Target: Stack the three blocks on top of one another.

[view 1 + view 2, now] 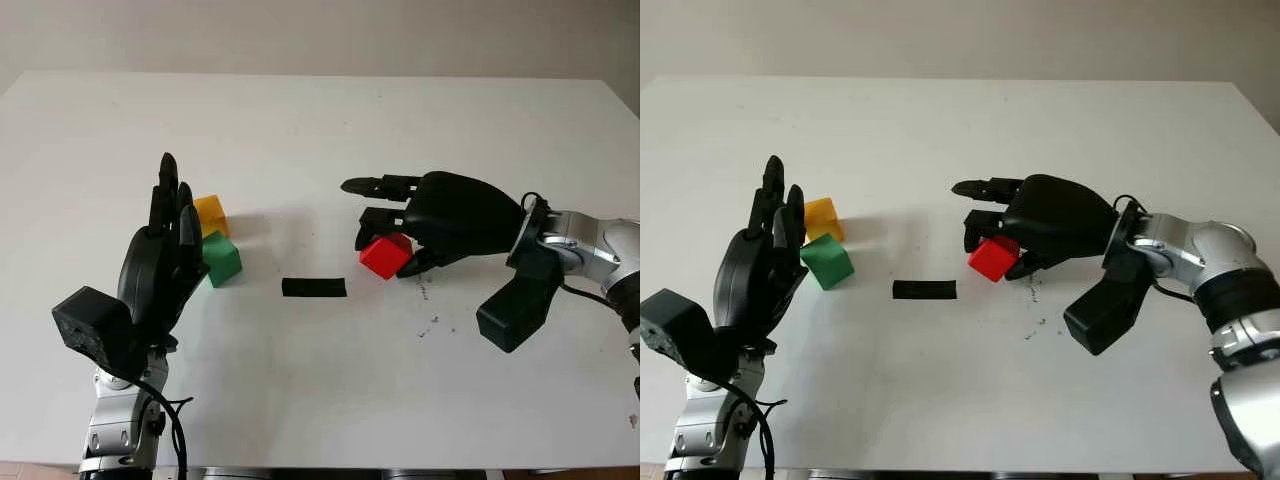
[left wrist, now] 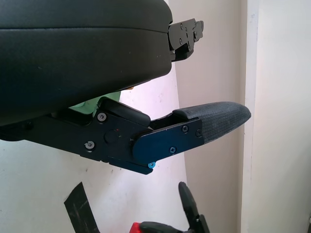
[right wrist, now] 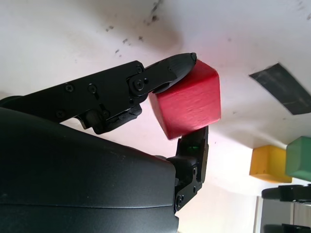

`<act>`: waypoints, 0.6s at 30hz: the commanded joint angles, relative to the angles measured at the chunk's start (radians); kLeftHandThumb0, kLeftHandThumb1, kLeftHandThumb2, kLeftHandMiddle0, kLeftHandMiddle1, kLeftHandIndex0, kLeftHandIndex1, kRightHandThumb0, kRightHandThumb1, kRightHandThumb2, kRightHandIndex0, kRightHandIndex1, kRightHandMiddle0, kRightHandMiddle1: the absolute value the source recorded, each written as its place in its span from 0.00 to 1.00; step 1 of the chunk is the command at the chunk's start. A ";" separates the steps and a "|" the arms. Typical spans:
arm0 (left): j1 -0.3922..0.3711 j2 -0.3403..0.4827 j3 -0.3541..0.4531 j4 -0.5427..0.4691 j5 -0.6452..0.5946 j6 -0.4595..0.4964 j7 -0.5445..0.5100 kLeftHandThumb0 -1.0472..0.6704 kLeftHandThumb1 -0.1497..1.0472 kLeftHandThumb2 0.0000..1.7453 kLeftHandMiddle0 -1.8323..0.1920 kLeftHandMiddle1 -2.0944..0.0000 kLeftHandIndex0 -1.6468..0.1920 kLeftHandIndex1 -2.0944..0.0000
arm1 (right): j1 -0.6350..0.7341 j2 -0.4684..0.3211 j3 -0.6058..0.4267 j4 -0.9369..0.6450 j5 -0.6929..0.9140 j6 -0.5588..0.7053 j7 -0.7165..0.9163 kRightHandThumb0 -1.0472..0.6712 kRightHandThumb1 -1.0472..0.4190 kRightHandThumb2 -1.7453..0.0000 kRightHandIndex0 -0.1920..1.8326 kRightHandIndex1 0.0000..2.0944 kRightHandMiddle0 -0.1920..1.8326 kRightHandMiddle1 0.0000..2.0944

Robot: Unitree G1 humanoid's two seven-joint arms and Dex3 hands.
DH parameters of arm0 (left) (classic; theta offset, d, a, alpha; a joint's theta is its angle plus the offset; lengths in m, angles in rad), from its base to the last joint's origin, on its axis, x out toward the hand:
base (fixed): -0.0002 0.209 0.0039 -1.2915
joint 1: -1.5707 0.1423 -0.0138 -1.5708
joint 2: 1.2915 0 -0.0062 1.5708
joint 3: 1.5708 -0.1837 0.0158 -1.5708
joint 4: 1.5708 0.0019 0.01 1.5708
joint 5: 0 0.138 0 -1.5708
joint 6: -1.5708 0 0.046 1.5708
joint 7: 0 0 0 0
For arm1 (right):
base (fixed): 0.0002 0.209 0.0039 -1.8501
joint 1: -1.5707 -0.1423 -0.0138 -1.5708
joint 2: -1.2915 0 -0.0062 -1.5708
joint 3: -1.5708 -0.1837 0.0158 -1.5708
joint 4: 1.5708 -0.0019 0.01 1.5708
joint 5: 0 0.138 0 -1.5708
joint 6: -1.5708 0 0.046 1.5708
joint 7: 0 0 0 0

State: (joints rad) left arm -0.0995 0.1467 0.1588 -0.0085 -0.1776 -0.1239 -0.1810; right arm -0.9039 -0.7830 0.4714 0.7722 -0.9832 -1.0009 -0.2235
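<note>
The right hand (image 1: 400, 235), a smooth black shell with jointed fingers, reaches in from the right side of the white table (image 1: 320, 120) and grips the red block (image 1: 385, 256). In the right wrist view the thumb tip presses one face of this matte, sharp-edged cube while a finger (image 3: 192, 155) bears on the opposite side; the block sits tilted, one corner pointing down towards the tabletop. The other fingers stretch out above it.

The green block (image 1: 221, 258) and the yellow block (image 1: 211, 214) sit on the table at the left, just beside each other, the yellow one farther from the robot. Both are plain cubes with a dull finish.

The left hand (image 1: 165, 255) stands upright, open, just beside those two blocks, holding nothing.

A flat strip of black tape (image 1: 314, 287) lies on the table between the green block and the red one. Small dark scuff marks (image 1: 430, 325) speckle the surface near the right hand.
</note>
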 commanded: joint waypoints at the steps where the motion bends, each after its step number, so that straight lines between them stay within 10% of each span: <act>1: 0.008 0.000 -0.004 -0.017 0.004 -0.005 0.000 0.18 1.00 0.41 1.00 1.00 1.00 1.00 | -0.045 -0.024 -0.006 0.001 -0.009 0.012 -0.015 0.43 0.02 0.97 0.22 0.03 0.27 0.64; 18: 0.002 -0.005 -0.009 -0.029 0.009 0.007 0.019 0.18 1.00 0.40 1.00 1.00 1.00 1.00 | -0.171 0.163 -0.014 0.156 0.294 -0.075 0.245 0.37 0.02 0.97 0.22 0.03 0.29 0.65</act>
State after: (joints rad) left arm -0.0997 0.1412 0.1531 -0.0153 -0.1729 -0.1175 -0.1644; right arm -1.0431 -0.6364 0.4668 0.9202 -0.7156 -1.0659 0.0044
